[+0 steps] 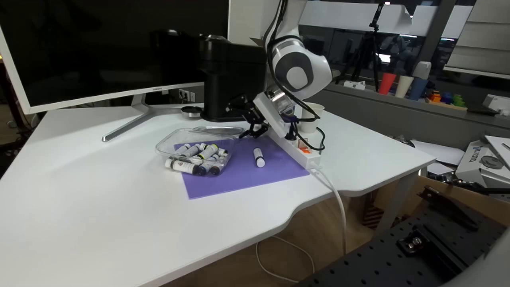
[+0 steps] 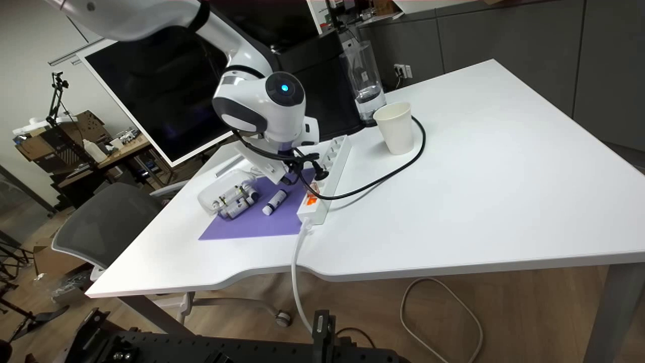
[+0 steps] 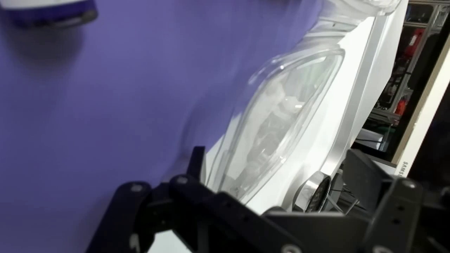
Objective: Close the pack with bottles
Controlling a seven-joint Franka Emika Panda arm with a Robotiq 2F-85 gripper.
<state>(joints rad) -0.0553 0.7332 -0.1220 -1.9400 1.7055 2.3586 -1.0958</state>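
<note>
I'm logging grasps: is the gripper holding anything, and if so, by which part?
Nothing is held: the gripper is open, and the lid near it is not clamped.

The glossy white, jointed robot arm with dark grey covers reaches down in both exterior views, a small round blue light on its wrist. In an exterior view its black, two-fingered gripper points sideways; in the wrist view the slim fingers stand wide apart.

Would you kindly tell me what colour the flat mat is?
The mat is purple, clearest in an exterior view.
</note>
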